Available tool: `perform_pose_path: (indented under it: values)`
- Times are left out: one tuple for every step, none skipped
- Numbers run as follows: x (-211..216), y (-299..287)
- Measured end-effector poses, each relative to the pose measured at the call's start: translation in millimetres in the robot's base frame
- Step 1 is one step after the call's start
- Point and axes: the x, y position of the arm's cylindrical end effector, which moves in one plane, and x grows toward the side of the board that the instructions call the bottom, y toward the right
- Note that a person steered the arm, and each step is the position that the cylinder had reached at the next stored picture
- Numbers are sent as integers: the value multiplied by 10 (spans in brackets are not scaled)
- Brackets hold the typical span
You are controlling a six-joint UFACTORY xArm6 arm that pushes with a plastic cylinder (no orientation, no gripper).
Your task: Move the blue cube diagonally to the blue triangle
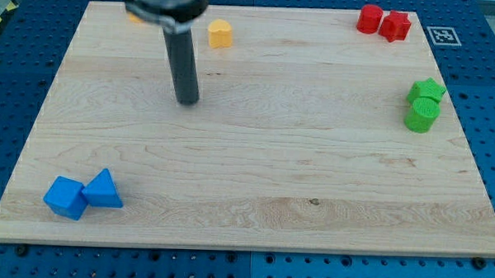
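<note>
Resting on the pale wood-grain counter (254, 172), the blue cube (65, 197) touches the blue triangle (104, 189) at the near left corner. My tip (187, 100), a plain dark rod holding nothing, stands well apart toward the far side, near a yellow block (221, 33).

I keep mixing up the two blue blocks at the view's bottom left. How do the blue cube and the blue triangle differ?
The blue cube is boxy with a flat top; the blue triangle rises to a point. The blue cube lies nearer the view's left edge and slightly lower; the blue triangle sits to its right. Both are the same blue, appear to touch, and lie far from my tip, which is up near the view's top.
</note>
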Motion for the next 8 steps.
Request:
perform_pose_path:
  values:
    - [820,127]
    - [818,138]
    - [600,-192]
    - [600,-954]
    - [660,-1747]
    - [1058,-2156]
    - [1188,-2154]
    - [1700,-2040]
